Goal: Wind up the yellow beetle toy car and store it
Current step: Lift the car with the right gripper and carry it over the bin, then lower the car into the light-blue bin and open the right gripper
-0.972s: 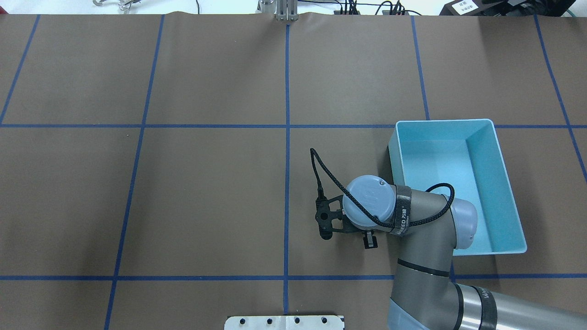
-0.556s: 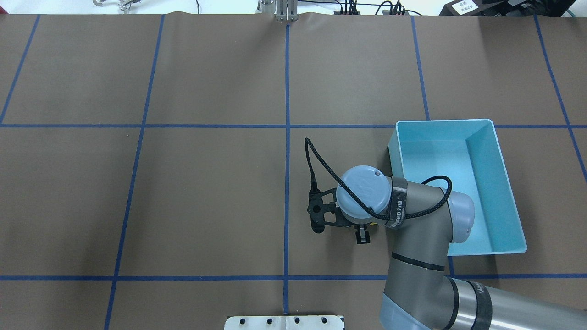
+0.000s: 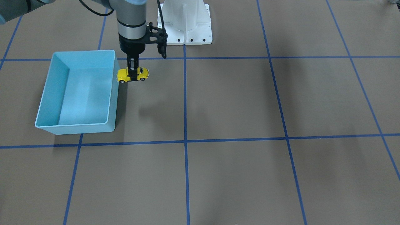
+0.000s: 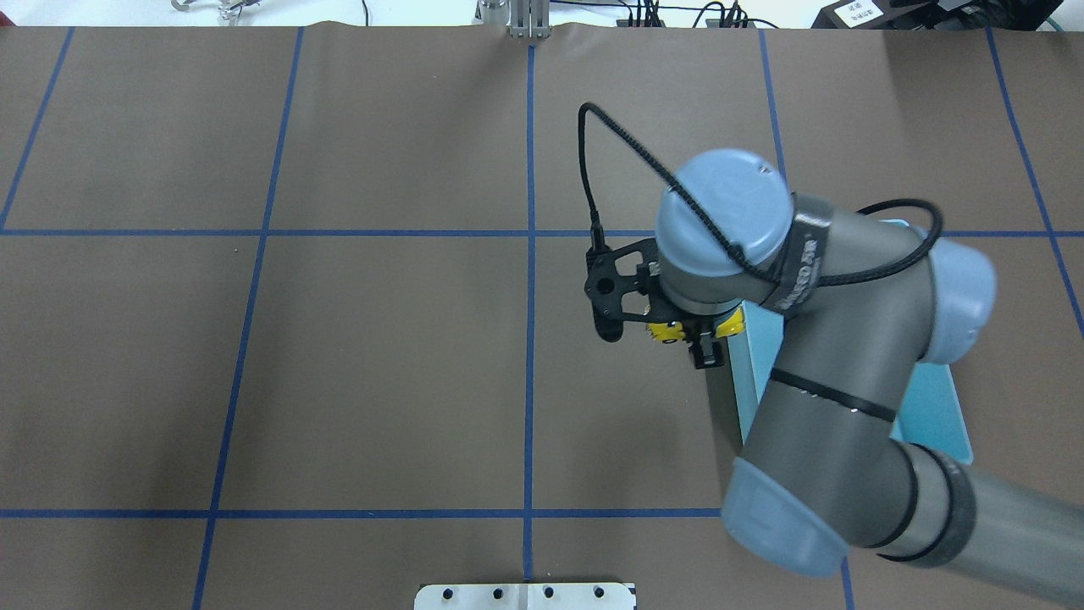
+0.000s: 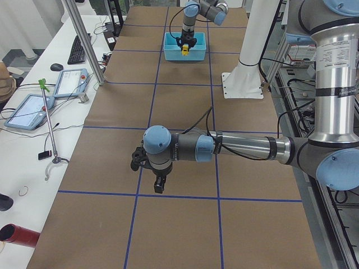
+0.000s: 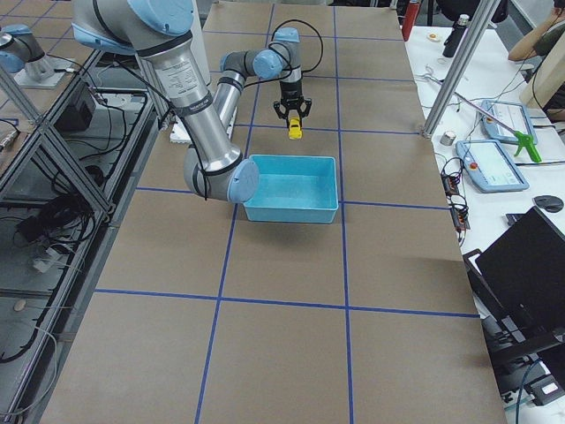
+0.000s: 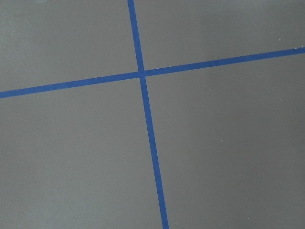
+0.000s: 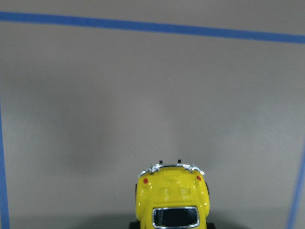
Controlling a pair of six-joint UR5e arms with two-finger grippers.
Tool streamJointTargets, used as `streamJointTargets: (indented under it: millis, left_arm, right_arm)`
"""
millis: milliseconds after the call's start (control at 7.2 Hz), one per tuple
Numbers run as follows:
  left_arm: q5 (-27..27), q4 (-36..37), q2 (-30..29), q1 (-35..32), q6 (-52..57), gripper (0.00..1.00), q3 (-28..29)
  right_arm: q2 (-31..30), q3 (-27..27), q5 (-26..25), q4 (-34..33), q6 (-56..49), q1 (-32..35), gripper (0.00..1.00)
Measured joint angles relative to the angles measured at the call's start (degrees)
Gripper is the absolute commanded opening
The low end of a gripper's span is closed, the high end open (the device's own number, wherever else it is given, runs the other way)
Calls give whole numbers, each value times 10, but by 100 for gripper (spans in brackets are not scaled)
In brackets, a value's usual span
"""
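Observation:
My right gripper [image 3: 133,76] is shut on the yellow beetle toy car [image 3: 142,73], gripping it across its middle and holding it level above the table. The car hangs just beside the light blue bin [image 3: 75,126], outside the bin's wall nearest the table's middle. In the overhead view the car [image 4: 665,332] peeks out under the wrist, next to the bin [image 4: 936,407]. The right wrist view shows the car's rear [image 8: 171,195] over bare brown table. My left gripper [image 5: 159,183] hovers over the table far from the car, and I cannot tell whether it is open or shut.
The bin is empty inside. The white robot base [image 3: 187,22] stands behind the right arm. Blue tape lines cross the brown table cover [image 7: 143,76]. A side table with tablets [image 5: 28,109] and a metal post [image 5: 84,45] stand beyond the table's edge.
My right arm has risen from low over the table and moved toward the far side, lifting the yellow car, which now shows under the wrist beside the bin.

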Motion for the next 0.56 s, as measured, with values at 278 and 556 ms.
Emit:
streamJointTargets:
  millis: [278, 556]
  left_arm:
    - [0, 0, 0, 0, 0, 100, 0]
    - [0, 0, 0, 0, 0, 100, 0]
  right_arm:
    - [-74, 66, 18, -31, -106, 71, 0]
    - [-189, 74, 25, 60, -157, 96, 0]
